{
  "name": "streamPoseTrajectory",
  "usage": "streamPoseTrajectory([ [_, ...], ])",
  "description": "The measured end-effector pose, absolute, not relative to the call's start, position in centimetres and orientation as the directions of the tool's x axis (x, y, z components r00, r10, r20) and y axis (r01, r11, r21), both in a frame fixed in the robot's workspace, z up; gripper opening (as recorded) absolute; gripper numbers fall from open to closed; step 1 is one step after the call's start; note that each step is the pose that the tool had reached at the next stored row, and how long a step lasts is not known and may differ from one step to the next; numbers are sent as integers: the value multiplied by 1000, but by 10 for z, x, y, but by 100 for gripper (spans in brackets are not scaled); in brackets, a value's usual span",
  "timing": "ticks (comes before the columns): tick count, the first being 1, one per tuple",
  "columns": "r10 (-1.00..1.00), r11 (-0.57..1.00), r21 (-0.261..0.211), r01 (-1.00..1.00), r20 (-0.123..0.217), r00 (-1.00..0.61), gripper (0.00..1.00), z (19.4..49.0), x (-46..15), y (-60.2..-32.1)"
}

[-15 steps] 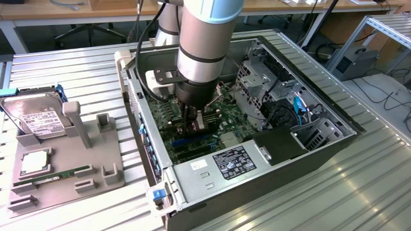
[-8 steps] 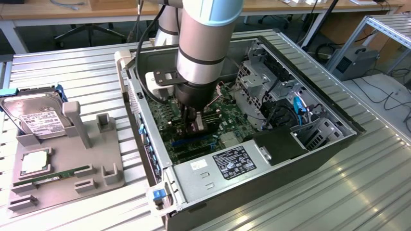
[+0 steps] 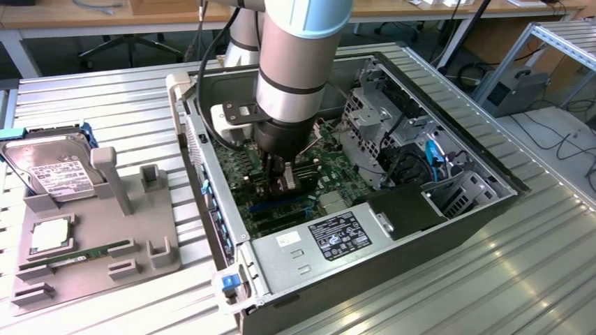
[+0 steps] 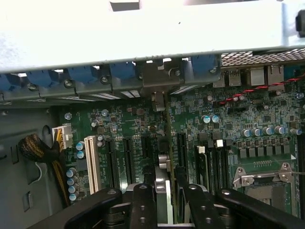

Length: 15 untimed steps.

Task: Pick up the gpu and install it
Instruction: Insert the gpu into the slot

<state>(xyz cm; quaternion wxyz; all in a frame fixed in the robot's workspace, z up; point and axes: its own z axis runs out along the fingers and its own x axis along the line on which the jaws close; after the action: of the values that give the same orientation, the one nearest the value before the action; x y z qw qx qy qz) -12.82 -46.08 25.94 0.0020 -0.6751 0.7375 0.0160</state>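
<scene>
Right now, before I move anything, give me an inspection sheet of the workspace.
Surface: slatted metal table, carrying the open PC case.
Job's things: gpu stands edge-on over the motherboard slots; whether it is seated cannot be told.
Clutter: gray fixture with hard drive and RAM stick.
Grippers: hand inside the case, closed on the gpu.
Cables: blue cable, braided bundle, red-black twisted wire.
Surroundings: office chair behind; metal frame at the exterior view's right.
</scene>
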Motion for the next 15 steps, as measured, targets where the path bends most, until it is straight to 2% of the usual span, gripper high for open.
streamPoseTrajectory([
  [15,-997,76,20,-997,-22,-76,28,261,-128,-456],
])
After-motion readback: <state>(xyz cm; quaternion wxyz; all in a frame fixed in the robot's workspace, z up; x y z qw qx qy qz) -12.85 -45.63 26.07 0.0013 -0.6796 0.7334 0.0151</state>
